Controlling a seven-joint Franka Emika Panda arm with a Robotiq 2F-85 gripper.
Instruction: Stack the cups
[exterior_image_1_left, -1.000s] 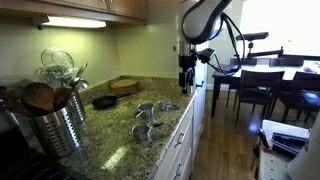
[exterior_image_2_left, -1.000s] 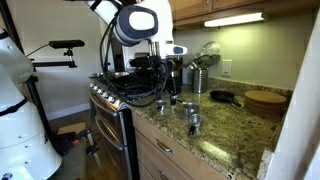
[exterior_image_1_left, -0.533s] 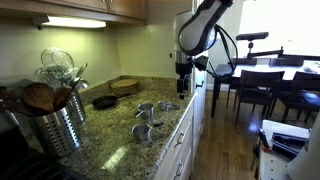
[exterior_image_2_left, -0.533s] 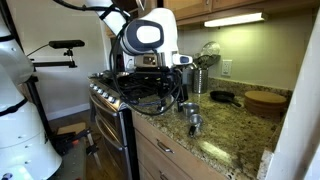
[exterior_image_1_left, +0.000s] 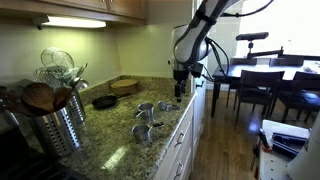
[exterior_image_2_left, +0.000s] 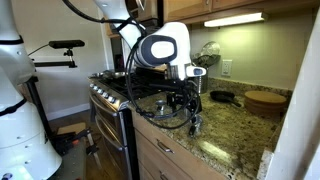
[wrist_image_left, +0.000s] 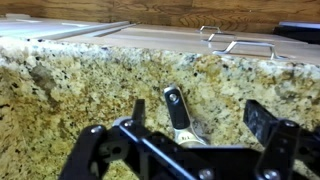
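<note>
Several small silver cups (exterior_image_1_left: 147, 108) with short handles lie scattered on the granite counter (exterior_image_1_left: 110, 140), near its front edge. My gripper (exterior_image_1_left: 180, 90) hangs just above the counter beside the nearest cups, with the jaws open. In an exterior view the arm hides most of the cups, and one cup (exterior_image_2_left: 195, 123) shows below the gripper (exterior_image_2_left: 190, 104). In the wrist view a cup's handle (wrist_image_left: 175, 105) lies on the granite between the open fingertips (wrist_image_left: 262, 117). The bowl of that cup is hidden under the gripper (wrist_image_left: 200, 115) body.
A tall ribbed steel utensil holder (exterior_image_1_left: 55, 125) stands at the near end of the counter. A small black pan (exterior_image_1_left: 104, 101) and a round wooden dish (exterior_image_1_left: 125, 86) sit by the wall. A stove (exterior_image_2_left: 108, 92) adjoins the counter. A dining table and chairs (exterior_image_1_left: 270, 85) stand beyond the edge.
The arm has swung down and across toward the cups, and the gripper is now lower over the counter. The jaws stayed open and the cups have not moved.
</note>
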